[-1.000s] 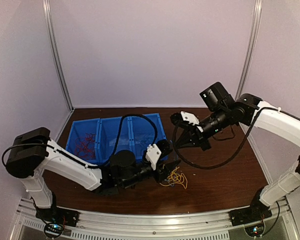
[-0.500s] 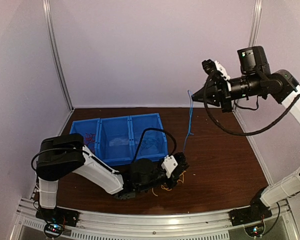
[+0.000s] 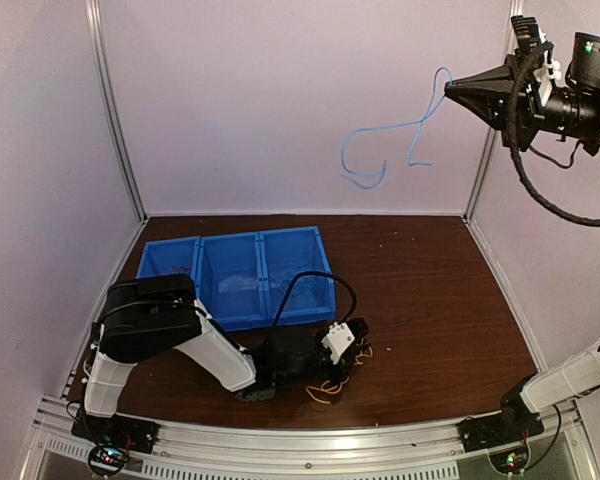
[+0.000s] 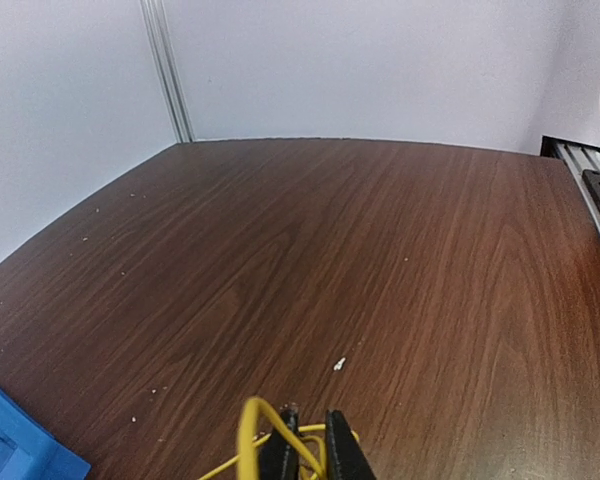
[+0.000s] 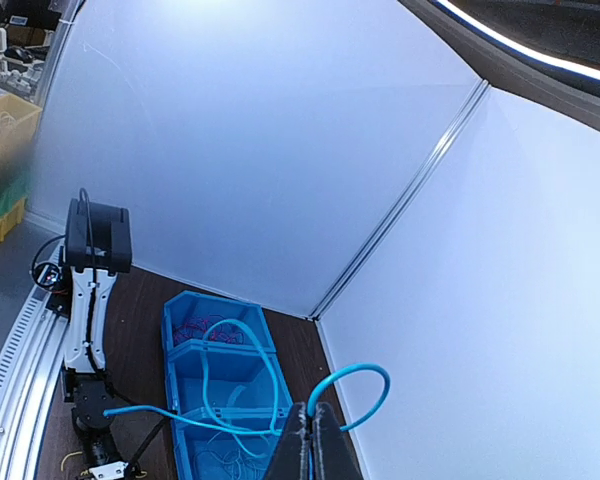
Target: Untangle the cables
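Under your right jaws, the pinched blue cable (image 3: 363, 184) hangs free because you have lifted it high.

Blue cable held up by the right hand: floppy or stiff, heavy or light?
Probably springy rather than limp: the blue cable holds open loops in mid-air instead of hanging straight below the right hand. Likely very light: it is thin, and a pinch partway along carries all of it. It may swing or snag when moved, given those curls.
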`<state>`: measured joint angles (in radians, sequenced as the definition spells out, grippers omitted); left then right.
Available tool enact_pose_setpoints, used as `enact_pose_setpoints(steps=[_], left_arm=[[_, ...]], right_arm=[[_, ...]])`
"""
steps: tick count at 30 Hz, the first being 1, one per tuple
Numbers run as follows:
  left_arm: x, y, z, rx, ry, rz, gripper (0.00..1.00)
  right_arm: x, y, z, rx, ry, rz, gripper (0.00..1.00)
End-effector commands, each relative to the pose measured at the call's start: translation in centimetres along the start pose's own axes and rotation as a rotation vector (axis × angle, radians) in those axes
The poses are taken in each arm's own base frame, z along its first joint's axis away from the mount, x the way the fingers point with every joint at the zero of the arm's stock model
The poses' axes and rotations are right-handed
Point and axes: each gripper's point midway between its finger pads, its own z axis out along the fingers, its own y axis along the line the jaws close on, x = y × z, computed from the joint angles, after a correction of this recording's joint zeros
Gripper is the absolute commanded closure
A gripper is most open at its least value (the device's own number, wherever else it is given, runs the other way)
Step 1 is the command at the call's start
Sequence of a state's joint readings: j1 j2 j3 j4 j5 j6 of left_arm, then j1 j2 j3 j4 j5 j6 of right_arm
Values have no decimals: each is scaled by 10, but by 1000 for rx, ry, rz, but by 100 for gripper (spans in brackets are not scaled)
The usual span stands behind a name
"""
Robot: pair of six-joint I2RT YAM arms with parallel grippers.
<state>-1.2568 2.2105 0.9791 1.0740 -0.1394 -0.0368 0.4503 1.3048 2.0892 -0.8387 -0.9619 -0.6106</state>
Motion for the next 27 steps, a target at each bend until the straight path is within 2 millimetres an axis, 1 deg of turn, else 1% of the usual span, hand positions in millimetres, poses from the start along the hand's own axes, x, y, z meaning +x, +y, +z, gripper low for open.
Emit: enact_pose_setpoints(steps=[1, 3, 5, 6, 11, 14, 15, 16, 19, 21, 24, 27], left_arm=[[-6, 1, -4, 5, -28, -31, 89], [-10, 2, -8, 4, -38, -41, 86], [-20, 2, -13, 13, -55, -54, 80], [-28, 2, -16, 18, -70, -62, 76], [-71, -2, -36, 58, -149, -79, 59], [-93, -9, -46, 109, -180, -91, 52], [-97, -11, -49, 125, -179, -96, 51], [-106, -12, -53, 137, -186, -110, 49], [-117, -8, -61, 129, -161, -160, 48], [-115, 1, -69, 91, -126, -189, 47], [-108, 17, -86, 6, -83, -202, 45], [-90, 37, -101, -106, 8, -216, 41]], right_arm=[[-3, -8, 1, -6, -28, 28, 100], [4, -8, 4, -13, -18, 42, 100], [14, -8, 8, -17, -4, 57, 100], [21, -8, 11, -17, 9, 68, 100], [40, -9, 18, -15, 33, 99, 100], [52, -9, 22, -12, 46, 120, 100], [56, -10, 24, -9, 52, 126, 100], [61, -11, 26, -5, 59, 135, 100], [77, -15, 32, 20, 81, 168, 100], [86, -19, 36, 40, 84, 189, 100], [103, -20, 43, 45, 103, 217, 100], [118, -23, 49, 57, 119, 230, 100]])
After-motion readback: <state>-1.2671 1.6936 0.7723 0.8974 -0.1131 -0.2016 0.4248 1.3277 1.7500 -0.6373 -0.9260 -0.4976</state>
